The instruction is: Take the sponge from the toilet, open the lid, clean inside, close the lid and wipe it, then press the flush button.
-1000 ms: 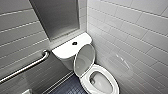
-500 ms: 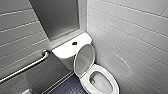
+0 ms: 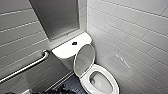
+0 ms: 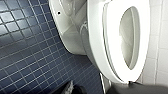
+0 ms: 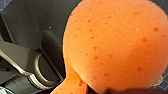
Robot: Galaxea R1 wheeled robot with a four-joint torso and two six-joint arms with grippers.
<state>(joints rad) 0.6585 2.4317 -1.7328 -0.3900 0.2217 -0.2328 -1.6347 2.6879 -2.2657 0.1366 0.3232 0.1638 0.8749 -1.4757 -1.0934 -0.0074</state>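
1. Walls (image 3: 130, 37) of pale tile and the grab bar (image 3: 27, 66) sit in the head view exactly as they did a second ago. The whole picture has not shifted, so I judge the robot is standing still, neither driving nor bending
2. The toilet (image 3: 85, 82) stands in the corner, unmoved, its bowl open to the camera. In the left wrist view the seat ring hangs over the dark blue tiled floor (image 4: 30, 50)
3. The lid (image 3: 84, 60) stands upright against the tank, the same as in the earlier pictures. The opening step looks done and the way into the bowl is free
4. The sponge (image 5: 112, 45), bright orange, is off the toilet and sits close against the right wrist camera. The right hand (image 5: 82, 85) looks closed on its pinched middle, so the pick-up is done. Slivers of floor tile, not porcelain, show behind it, so I judge the scrub inside has not begun
5. The left hand (image 4: 71, 88) is a dark shape above the floor beside the bowl, and I cannot tell whether it is wide or narrow
6. The flush button (image 3: 74, 43) sits in the middle of the tank top, untouched; with nothing on the toilet changed over the last second, cleaning, closing, wiping and flushing all remain
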